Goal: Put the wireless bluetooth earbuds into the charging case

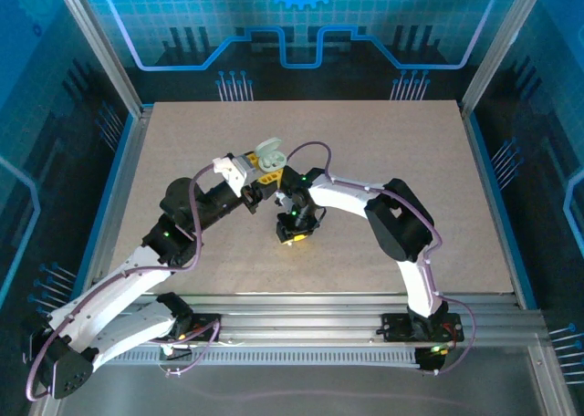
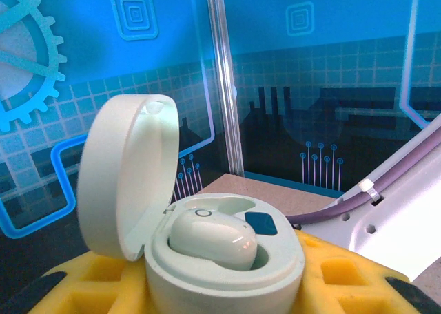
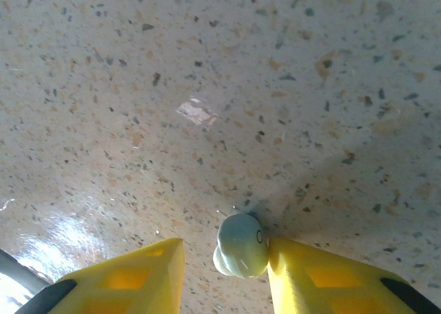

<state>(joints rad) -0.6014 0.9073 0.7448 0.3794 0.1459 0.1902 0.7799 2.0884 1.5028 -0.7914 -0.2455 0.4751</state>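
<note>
Probably a lab: aluminium-framed cell (image 1: 96, 42), blue printed walls (image 1: 301, 15).

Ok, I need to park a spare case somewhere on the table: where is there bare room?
The far strip of the table along the back edge is bare, as is the right side beyond the right arm. The centre is crowded: the left arm holds the open charging case there and the right arm's jaws straddle an earbud.

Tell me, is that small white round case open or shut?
Open. The pale white round charging case has its lid swung upright, showing one white pebble-like earbud seated inside.
</note>
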